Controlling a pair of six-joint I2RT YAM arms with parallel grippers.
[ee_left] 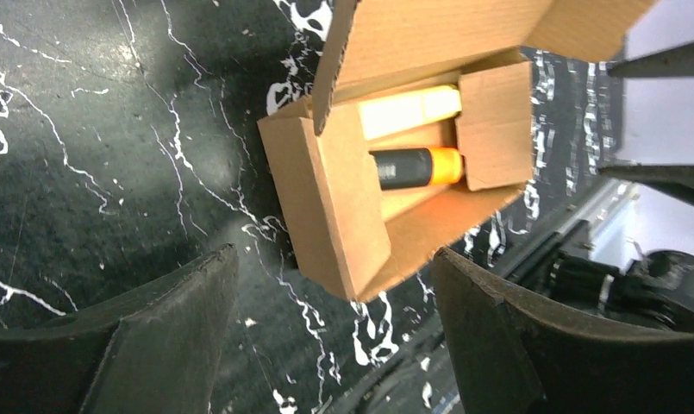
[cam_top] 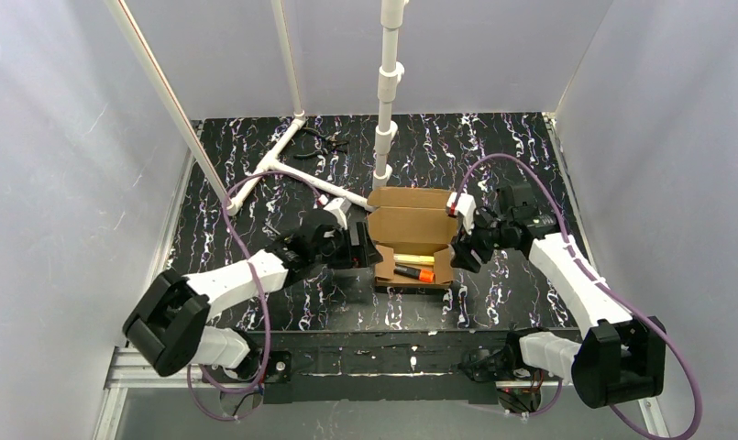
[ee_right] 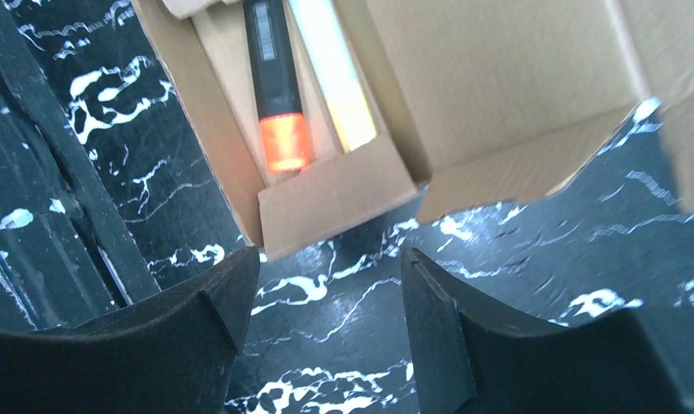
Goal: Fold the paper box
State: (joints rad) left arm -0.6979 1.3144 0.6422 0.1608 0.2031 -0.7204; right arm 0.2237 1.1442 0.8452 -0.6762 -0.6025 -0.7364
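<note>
The paper box (cam_top: 411,229) is a brown cardboard mailer in the middle of the black marbled table, its tray formed and its lid (cam_top: 411,199) standing open at the back. A black-and-orange marker (cam_top: 413,273) and a pale yellow one (cam_top: 416,259) lie inside. My left gripper (cam_top: 365,249) is open at the box's left wall. In the left wrist view the box's near corner (ee_left: 343,250) sits between the spread fingers (ee_left: 179,319) without touching them. My right gripper (cam_top: 458,247) is open at the right wall. In the right wrist view the side flap (ee_right: 326,198) lies just beyond the empty right gripper (ee_right: 328,259).
A white pipe frame (cam_top: 282,156) lies at the back left, and a white upright pipe (cam_top: 386,92) stands just behind the box lid. Black pliers (cam_top: 326,139) lie near the back edge. White walls enclose the table on three sides.
</note>
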